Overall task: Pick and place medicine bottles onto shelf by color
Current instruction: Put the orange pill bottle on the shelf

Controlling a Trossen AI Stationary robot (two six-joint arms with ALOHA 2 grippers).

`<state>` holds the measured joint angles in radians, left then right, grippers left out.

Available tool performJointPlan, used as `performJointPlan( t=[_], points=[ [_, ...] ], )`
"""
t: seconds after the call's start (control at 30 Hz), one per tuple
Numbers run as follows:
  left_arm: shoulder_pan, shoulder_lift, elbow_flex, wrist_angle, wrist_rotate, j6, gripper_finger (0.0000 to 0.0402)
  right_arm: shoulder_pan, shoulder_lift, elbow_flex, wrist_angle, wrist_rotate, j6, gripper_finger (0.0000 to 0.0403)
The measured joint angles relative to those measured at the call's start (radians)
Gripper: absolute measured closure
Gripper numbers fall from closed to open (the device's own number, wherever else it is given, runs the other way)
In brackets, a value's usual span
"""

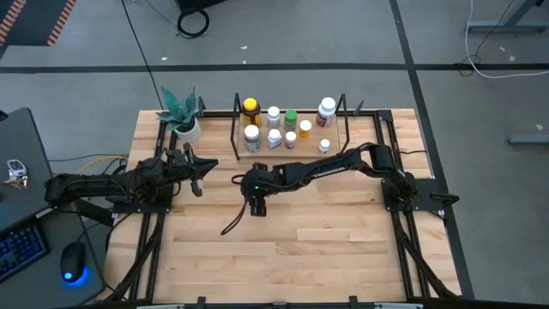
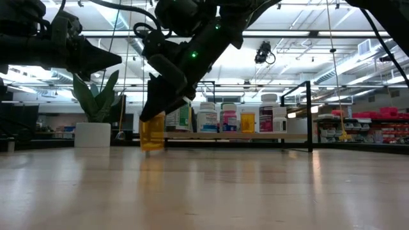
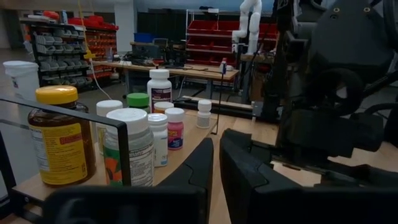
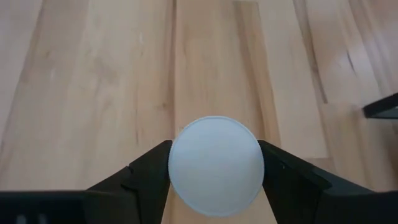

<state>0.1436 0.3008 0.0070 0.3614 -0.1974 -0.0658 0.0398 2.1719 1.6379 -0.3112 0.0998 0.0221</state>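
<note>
- Your right tool (image 4: 214, 171) points down at a slant over the middle of the bench (image 1: 326, 257), with one finger on each side of a round white cap (image 4: 215, 166). It is grasping that cap: both pads sit against its rim in the right wrist view.
- The cap belongs to an amber bottle (image 2: 152, 132). In the low view it stands upright under the right tool, its base at or just above the bench; you cannot tell from here whether it has lifted clear.
- The bottle's long axis is vertical and stands at an angle to the slanted tool above it, though the grip is from the top, across the cap.
- The shelf (image 1: 292, 153) lies toward 12 o'clock from the held bottle in the high view, near but not touching. Nine or so bottles stand on it already.
- For colour, look at the white-capped orange bottle just right of the shelf's middle. It seems the closest match, so the carry likely runs toward 12 o'clock, slightly to 1.
- Your left tool (image 1: 196, 176) is clenched shut and empty, parked at 9 o'clock from the right tool, just off the shelf's left end.
- The left arm is nearer that end, but the right arm has the bottle, so the move is the right arm's.
- Watch the black uprights: the bottle probably has to rise over the shelf's open front edge.
</note>
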Motion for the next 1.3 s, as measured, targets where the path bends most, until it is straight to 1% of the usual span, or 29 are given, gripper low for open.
performJointPlan(
  t=[0.17,0.4,0.57,0.8,0.97,1.1,1.17,1.3],
  points=[
    [0.0,0.0,0.0,0.0,0.0,0.0,0.0371,-0.009,0.0,0.0,-0.008,0.008,0.005,0.0171],
    [0.0,0.0,0.0,0.0,0.0,0.0,0.0363,-0.027,0.0,0.0,-0.037,0.014,0.005,0.0171],
    [0.0,0.0,0.0,0.0,0.0,0.0,0.0364,-0.047,-0.002,0.0,-0.064,0.017,0.012,0.0171],
    [0.0,0.0,0.0,0.0,0.0,0.0,0.0373,-0.051,-0.024,0.0,-0.099,0.061,0.011,0.0171],
    [0.0,0.0,0.0,0.0,0.0,0.0,0.0368,-0.051,-0.041,-0.003,-0.135,0.065,0.01,0.0171],
    [0.0,0.0,0.0,0.0,0.0,0.0,0.0363,-0.051,-0.065,-0.048,-0.111,0.065,0.012,0.0172],
    [0.0,0.0,0.0,0.0,0.0,0.0,0.0361,-0.051,-0.088,-0.091,-0.059,0.067,0.015,0.0172],
    [0.0,0.0,0.0,-0.001,0.0,0.0,0.0363,-0.051,-0.157,-0.198,-0.01,0.095,0.054,0.0172]
  ],
)
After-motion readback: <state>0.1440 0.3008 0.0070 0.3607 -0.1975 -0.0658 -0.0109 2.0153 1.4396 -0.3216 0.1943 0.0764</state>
